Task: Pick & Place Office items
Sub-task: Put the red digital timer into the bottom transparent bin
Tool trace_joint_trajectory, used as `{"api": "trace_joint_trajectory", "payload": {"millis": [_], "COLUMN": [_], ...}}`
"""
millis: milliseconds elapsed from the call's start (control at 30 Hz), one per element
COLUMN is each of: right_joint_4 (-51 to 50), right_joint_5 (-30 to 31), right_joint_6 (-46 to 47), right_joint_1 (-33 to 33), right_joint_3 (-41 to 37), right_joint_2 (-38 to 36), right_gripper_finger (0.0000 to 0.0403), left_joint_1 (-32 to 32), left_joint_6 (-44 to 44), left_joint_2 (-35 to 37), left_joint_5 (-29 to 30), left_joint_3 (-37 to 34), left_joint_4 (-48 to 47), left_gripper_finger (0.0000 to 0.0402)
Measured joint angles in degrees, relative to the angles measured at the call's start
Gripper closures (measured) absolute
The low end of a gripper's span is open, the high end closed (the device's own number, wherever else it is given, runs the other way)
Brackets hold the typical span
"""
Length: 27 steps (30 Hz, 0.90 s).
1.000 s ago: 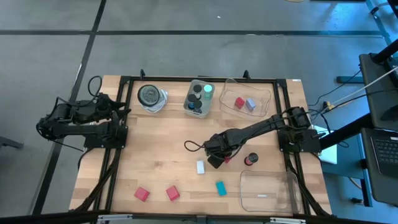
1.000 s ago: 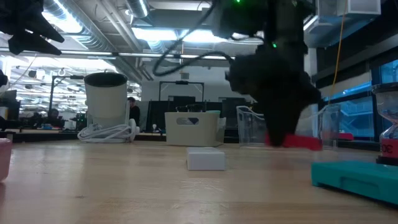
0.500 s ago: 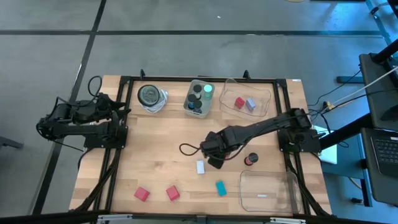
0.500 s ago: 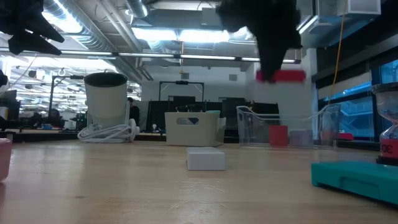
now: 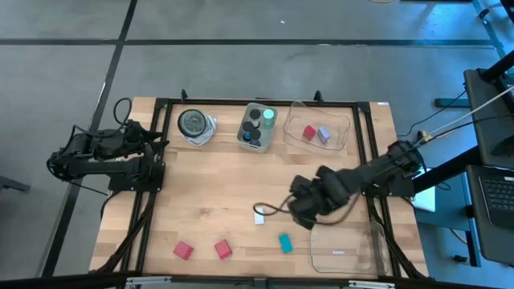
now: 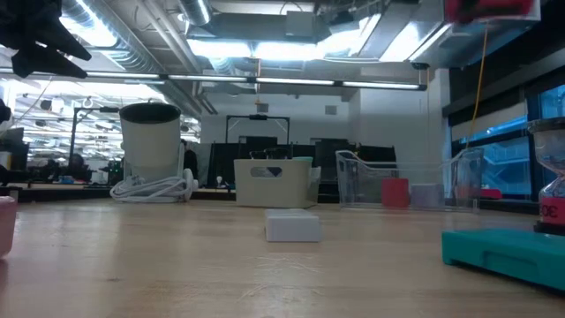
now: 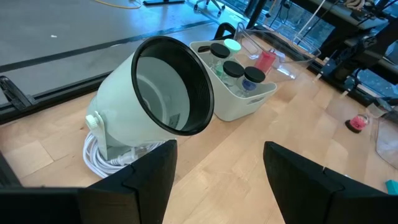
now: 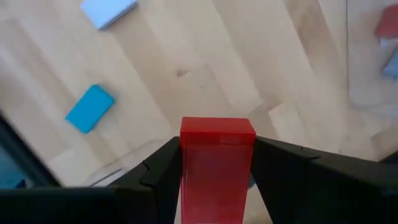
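A red block (image 8: 217, 163) is clamped in the right tool (image 5: 307, 207), lower centre-right of the high view beside the empty clear tray (image 5: 347, 246), where a premature release risks dropping it outside; the left tool (image 7: 214, 171) is parked open at far left.

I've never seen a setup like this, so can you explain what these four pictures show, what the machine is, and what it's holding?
It is a robot with two dark arms at a wooden table, each ending in a two-finger claw. One picture looks straight down, one looks level across the tabletop, and two come from cameras on the wrists. The right claw is lifted above the table, shut on a red block. The left claw waits open at the table's left side. On the table lie a white block, a teal block, two red blocks and clear trays.
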<state>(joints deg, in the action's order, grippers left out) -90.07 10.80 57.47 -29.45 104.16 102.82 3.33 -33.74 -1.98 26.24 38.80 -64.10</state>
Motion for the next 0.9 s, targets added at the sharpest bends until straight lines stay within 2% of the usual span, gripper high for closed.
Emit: {"api": "trace_joint_trajectory", "payload": {"millis": [400,567,733,900], "right_joint_4": [0.06,0.24,1.37,9.67], "right_joint_5": [2.69,3.34,-3.29,-8.54], "right_joint_6": [27.37,36.9,45.12,48.46], "right_joint_1": [-15.35,-19.38,-21.99,-23.71], "right_joint_3": [-0.2,-1.73,-8.62,-15.32], "right_joint_2": [-0.74,-0.76,-0.74,-0.72], "right_gripper_finger": [0.0235,0.0234,0.0234,0.0234], "left_joint_1": [-0.01,-0.02,-0.02,0.0], "left_joint_6": [0.0,0.0,0.0,0.0], "left_joint_2": [0.0,0.0,0.0,0.0], "left_joint_5": [-0.01,0.01,-0.01,-0.01], "left_joint_3": [0.0,-0.01,0.0,0.01], "left_joint_4": [-0.01,0.01,0.0,-0.02], "left_gripper_finger": [0.0164,0.0164,0.0164,0.0164]}}
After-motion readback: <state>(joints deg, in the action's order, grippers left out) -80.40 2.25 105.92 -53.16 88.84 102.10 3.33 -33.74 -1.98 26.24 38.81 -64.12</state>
